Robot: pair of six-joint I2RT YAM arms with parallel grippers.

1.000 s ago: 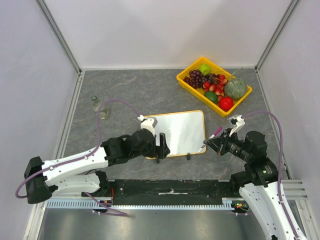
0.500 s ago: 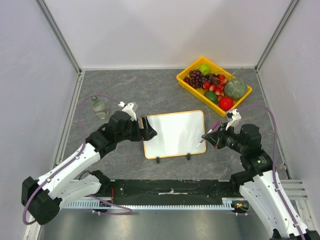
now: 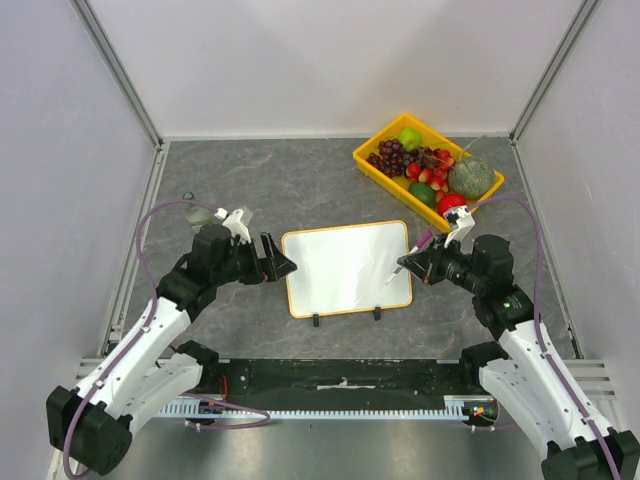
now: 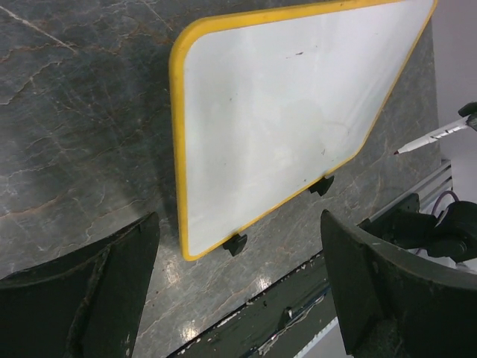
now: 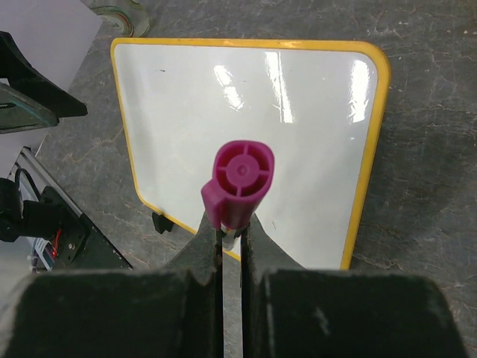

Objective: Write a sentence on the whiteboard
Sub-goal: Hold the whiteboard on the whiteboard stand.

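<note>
White and glossy, the whiteboard (image 3: 347, 268) lies on the grey stone-patterned desk (image 3: 300, 180) in the top view. Its long side runs across from one arm to the other, and a yellow fruit tray (image 3: 372, 165) sits well beyond its far right corner. The left pincer (image 3: 277, 262) hangs just off the whiteboard's left edge, spread wide and holding nothing. The right pincer (image 3: 415, 268) is at the right edge, clenched on a pink marker (image 3: 412, 262) whose tip slants down over that edge. The right arm is therefore the nearer one for writing, and I judge its next move to be a short reach leftward onto the whiteboard. From the left wrist, the whiteboard (image 4: 283, 112) fills the space ahead of the released left pincer (image 4: 240, 224). Its face is bare of words, showing only faint specks, with a tan-yellow frame and two black feet (image 4: 235, 244) on the near edge. The marker (image 4: 432, 138) pokes in past the right edge. From the right wrist, the right pincer (image 5: 232, 246) grips the marker (image 5: 238, 179) end-on, its magenta cap facing the camera. The whiteboard (image 5: 298, 127) lies straight ahead and below, shiny with lamp glare and unwritten.
</note>
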